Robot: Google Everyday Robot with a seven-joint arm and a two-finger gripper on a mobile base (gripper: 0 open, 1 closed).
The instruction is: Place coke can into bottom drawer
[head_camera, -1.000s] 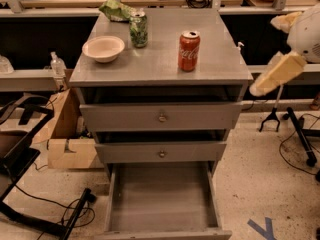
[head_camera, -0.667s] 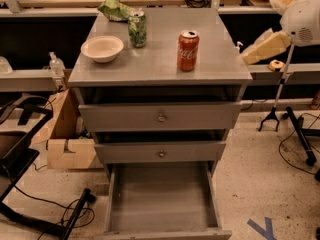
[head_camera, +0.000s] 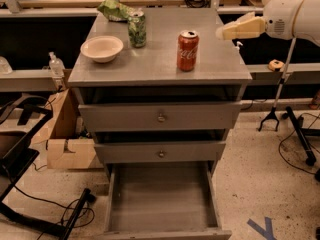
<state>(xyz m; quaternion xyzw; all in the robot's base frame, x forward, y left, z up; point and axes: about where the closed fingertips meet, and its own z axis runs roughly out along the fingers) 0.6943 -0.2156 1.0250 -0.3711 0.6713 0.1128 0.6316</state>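
Camera view. Task object: small red coke can with white script and a silver top (head_camera: pixel 188 50), standing upright on the flat grey top of the metal cabinet (head_camera: pixel 160 69), right of centre, its long axis vertical. The cream-coloured gripper (head_camera: pixel 223 32) hangs near the top's right edge. It is carried on a white arm (head_camera: pixel 290 15) that enters from the picture's right and lies nearly level, pointing picture-left. The can lies picture-left of the gripper tip and somewhat lower, near but apart, so the coming reach probably runs leftward and down toward the can's side. The gripper is open; nothing is seen in its hold. The deep grey bottom drawer (head_camera: pixel 162 199) stands pulled out, its floor bare. A green patterned can (head_camera: pixel 137 29) and a pale shallow bowl (head_camera: pixel 101 48) stand further left.
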